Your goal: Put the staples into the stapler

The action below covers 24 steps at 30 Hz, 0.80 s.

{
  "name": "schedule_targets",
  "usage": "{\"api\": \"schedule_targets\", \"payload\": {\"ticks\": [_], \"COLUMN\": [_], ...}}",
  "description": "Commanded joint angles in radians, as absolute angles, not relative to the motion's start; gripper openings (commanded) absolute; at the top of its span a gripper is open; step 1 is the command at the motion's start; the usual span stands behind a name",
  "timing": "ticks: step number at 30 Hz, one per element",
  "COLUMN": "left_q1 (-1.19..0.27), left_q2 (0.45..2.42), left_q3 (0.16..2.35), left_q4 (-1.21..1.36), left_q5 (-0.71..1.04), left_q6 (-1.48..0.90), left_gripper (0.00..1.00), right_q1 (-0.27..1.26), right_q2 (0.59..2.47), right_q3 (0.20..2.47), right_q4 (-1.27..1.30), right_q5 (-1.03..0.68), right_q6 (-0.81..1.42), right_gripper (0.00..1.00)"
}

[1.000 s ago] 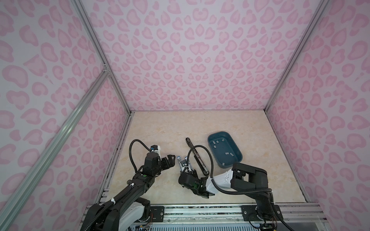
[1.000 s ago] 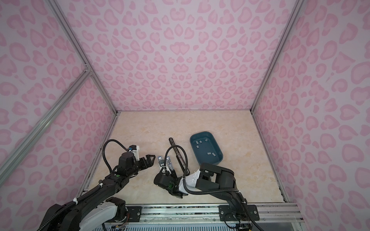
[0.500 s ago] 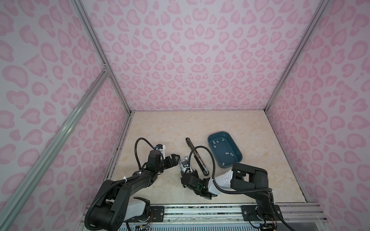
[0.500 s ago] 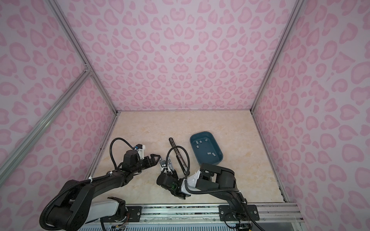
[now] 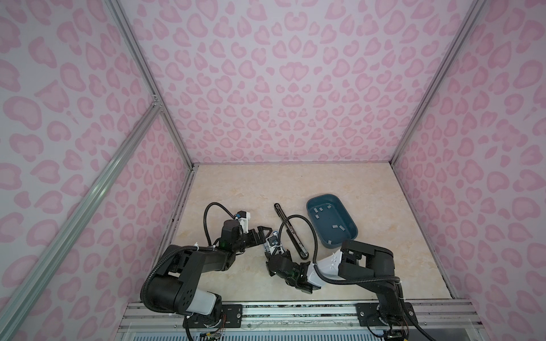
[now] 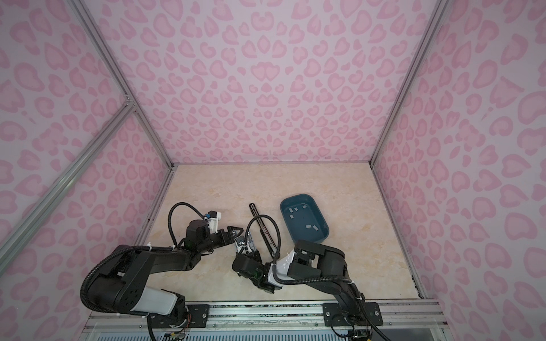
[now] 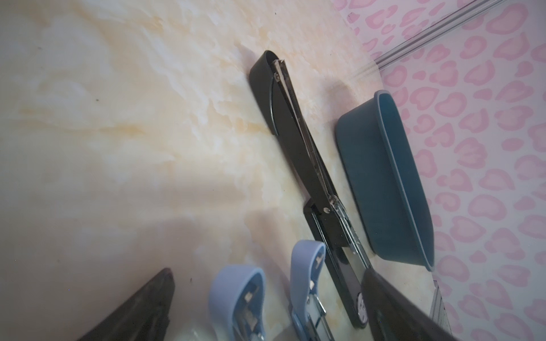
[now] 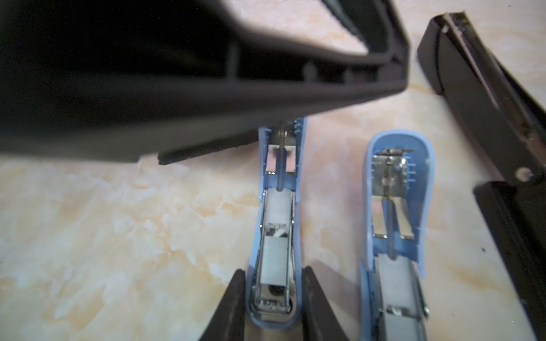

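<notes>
Two small light-blue staplers lie opened flat on the marble floor. My right gripper point(image 8: 273, 271) is shut on the base end of the stapler point(image 8: 276, 224) point(image 5: 271, 241) point(image 6: 244, 242); a flat grey strip of staples point(image 8: 273, 262) sits in its channel. My left gripper point(image 5: 263, 234) point(image 6: 237, 234) point(image 7: 267, 271) is open, its fingers point(image 8: 177, 88) hovering over that stapler's lid end point(image 7: 236, 295). The other blue stapler point(image 8: 396, 236) point(image 7: 307, 271) lies beside it, untouched. More staples point(image 5: 320, 209) point(image 6: 311, 226) lie loose in the teal tray point(image 5: 334, 245) point(image 6: 307, 237).
A long black stapler point(image 5: 279, 211) point(image 6: 255, 212) point(image 7: 295, 133) point(image 8: 487, 88) lies opened flat between the blue staplers and the tray point(image 7: 384, 177). My right arm's cable arches over it. Pink patterned walls close in the floor on three sides.
My left gripper has slid rightward, still open, until it hangs over the held stapler's lid end. The right gripper has kept its grip and place.
</notes>
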<state>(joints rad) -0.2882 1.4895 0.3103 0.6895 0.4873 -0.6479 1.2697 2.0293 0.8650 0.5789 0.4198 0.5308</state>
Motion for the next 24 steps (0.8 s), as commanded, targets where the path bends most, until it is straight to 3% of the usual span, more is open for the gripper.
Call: {"api": "schedule_targets", "payload": {"ticks": [1,6,11,14,24], "left_q1": [-0.288,-0.289,-0.302,-0.315,-0.355], "left_q2": [1.515,1.473,1.428,1.446,1.46], "left_q3": [0.312,0.276,0.25,0.247,0.21], "left_q4": [0.82,0.867,0.867,0.892,0.939], "left_q5": [0.545,0.558,0.584,0.611,0.612], "left_q6": [-0.664,-0.655,-0.628,-0.617,-0.582], "left_gripper": [0.98,0.87,0.58,0.49,0.46], "right_q1": [1.272,1.267,1.262,1.26,1.244], "right_q2": [2.057,2.065,2.06,2.059,2.052], "right_q3": [0.853,0.854,0.845,0.841,0.802], "right_q4": [0.443,0.451,0.461,0.468,0.566], "right_q5": [0.328,0.319,0.321,0.321,0.302], "right_q6": [0.539,0.546,0.549,0.55,0.505], "right_gripper": [0.2,0.19,0.19,0.19,0.19]}}
